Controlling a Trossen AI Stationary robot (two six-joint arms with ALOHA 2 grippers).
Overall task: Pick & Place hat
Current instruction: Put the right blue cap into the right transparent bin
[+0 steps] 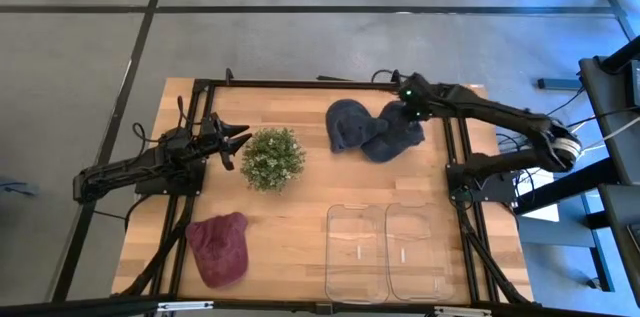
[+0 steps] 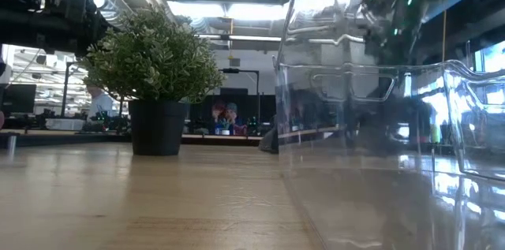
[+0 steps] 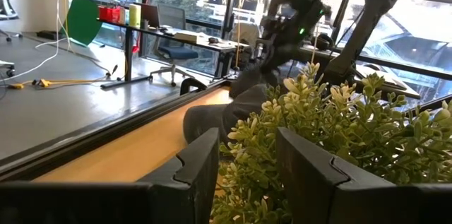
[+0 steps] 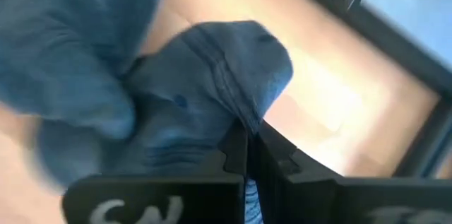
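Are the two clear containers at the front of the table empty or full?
Empty. In the high view, only bare wood shows through both clear containers; the blue hats and the red hat lie outside them.

On the wooden tabletop (image 1: 300, 212), the right gripper (image 1: 403, 107) is lifting the right-hand one of 2 dark blue hats (image 1: 393, 135) touching each other near the far edge, the other blue hat (image 1: 347, 124) just to its left. The left gripper (image 1: 232, 142) sits just beside a small potted plant (image 1: 272, 158) at the middle left. A dark red hat (image 1: 219, 246) lies near the front left corner, and 2 clear plastic bins (image 1: 388, 250) stand side by side at the front right.
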